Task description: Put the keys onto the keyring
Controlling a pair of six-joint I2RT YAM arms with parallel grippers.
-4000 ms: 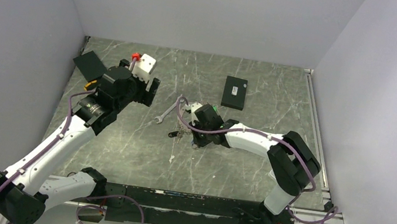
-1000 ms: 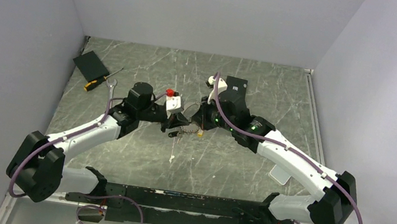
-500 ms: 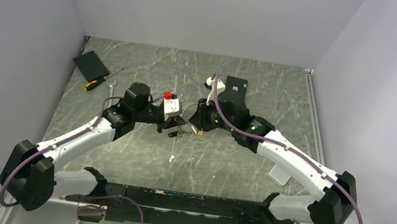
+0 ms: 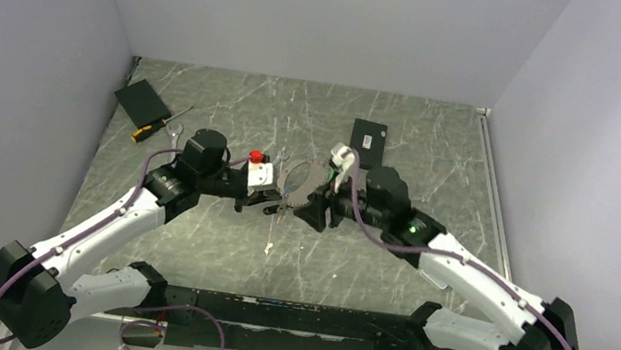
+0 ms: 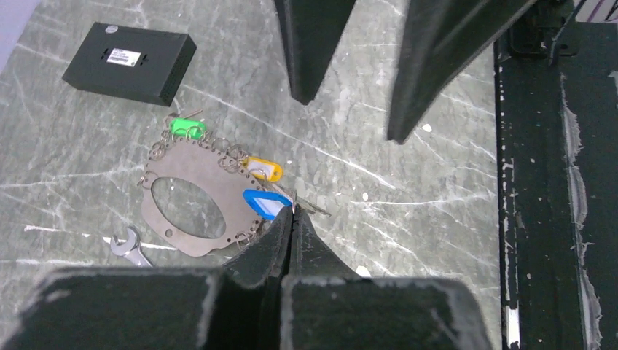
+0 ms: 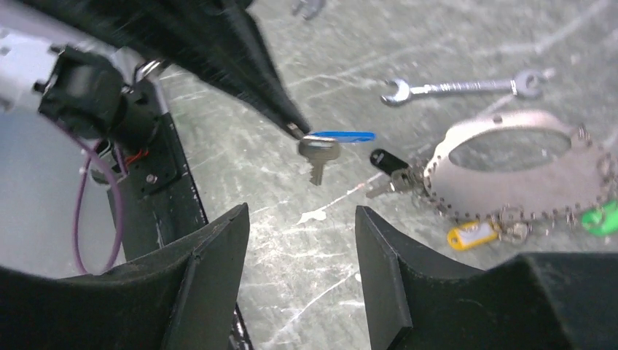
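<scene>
Right wrist, key [image 6: 318,153] nipped by left pincer [image 6: 294,130]

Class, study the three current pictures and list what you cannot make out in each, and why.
- Top view: the keys are too small to count, and the arms partly cover them.
- Left wrist view: the wrench is partly hidden behind the left gripper.
- Right wrist view: the green tag is blurred and cut off by the right edge, and a second wrench is cut off by the top edge.
</scene>
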